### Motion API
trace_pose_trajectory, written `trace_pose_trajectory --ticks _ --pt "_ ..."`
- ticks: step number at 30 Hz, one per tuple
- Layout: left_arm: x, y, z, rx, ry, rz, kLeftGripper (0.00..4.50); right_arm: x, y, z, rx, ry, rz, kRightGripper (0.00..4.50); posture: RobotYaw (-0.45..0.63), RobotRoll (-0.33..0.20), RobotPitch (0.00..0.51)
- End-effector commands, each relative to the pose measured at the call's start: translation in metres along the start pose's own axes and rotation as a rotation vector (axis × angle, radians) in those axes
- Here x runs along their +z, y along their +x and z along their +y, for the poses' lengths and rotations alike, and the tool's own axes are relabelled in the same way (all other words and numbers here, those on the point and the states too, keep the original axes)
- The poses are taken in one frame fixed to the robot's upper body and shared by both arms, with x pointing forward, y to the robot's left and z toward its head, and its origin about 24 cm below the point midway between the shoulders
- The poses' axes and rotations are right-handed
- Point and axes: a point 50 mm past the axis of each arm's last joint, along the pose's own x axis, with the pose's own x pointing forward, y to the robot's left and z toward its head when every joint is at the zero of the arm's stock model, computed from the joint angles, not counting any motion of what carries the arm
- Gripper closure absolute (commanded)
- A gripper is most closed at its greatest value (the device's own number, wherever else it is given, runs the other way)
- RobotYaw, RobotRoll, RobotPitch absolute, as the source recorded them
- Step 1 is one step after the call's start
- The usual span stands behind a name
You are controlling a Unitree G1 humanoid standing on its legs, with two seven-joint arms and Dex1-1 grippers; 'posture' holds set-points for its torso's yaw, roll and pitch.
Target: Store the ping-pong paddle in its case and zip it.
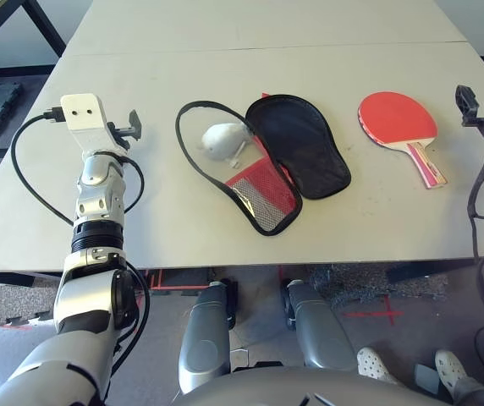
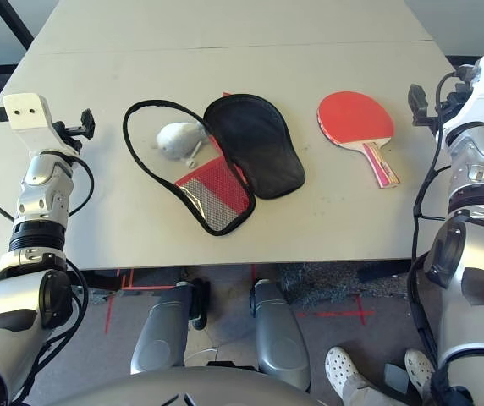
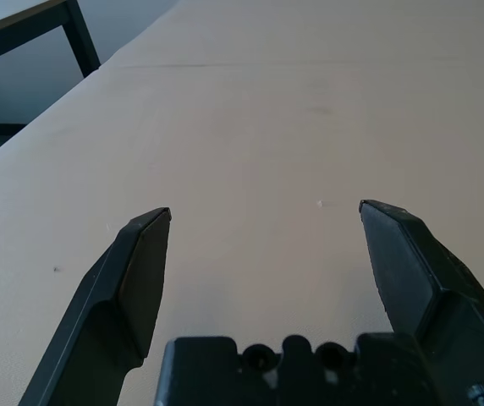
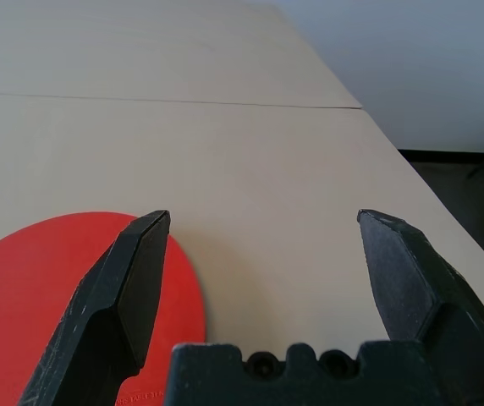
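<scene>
While both jaws gape empty, the right wrist view crops the ping-pong paddle point(image 4: 73, 296); the case point(image 1: 297, 144) half-hides a white lump point(image 1: 222, 140).

A wide, pale beige laminate desk point(image 1: 250, 51) has a seam running across it. Below its near edge lies grey carpeted floor point(image 1: 352, 296) marked with red tape crosses point(image 1: 384, 314). A black metal-legged side table point(image 1: 30, 21) stands at the far left, a pale wall point(image 4: 411, 68) beyond.
</scene>
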Motion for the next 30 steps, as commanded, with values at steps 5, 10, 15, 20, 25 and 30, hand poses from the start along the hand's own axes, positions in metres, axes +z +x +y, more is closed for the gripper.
trace_pose_trajectory --ticks 5,10,15,20,25,30 --pt "0.006 -0.001 0.01 0.047 -0.005 -0.036 0.0 -0.011 0.0 0.005 0.011 0.019 0.039 0.07 0.04 0.0 0.199" --pt "0.057 0.007 0.013 -0.007 0.018 -0.134 0.0 -0.01 0.003 0.012 0.028 0.048 0.03 0.07 0.04 0.0 0.204" --pt "0.104 0.001 -0.014 -0.211 0.114 -0.208 0.0 -0.012 0.005 0.019 0.052 0.055 0.03 0.07 0.05 0.0 0.201" --pt "0.131 -0.022 -0.066 -0.576 0.224 -0.163 0.0 -0.017 0.007 0.029 0.099 0.075 0.056 0.07 0.06 0.0 0.201" --pt "0.131 -0.051 -0.103 -0.872 0.264 -0.102 0.0 -0.013 0.011 0.037 0.178 0.055 0.071 0.07 0.06 0.0 0.202" --pt "0.114 -0.084 -0.132 -1.173 0.294 -0.028 0.0 -0.007 0.01 0.037 0.289 -0.079 0.144 0.07 0.03 0.0 0.212"
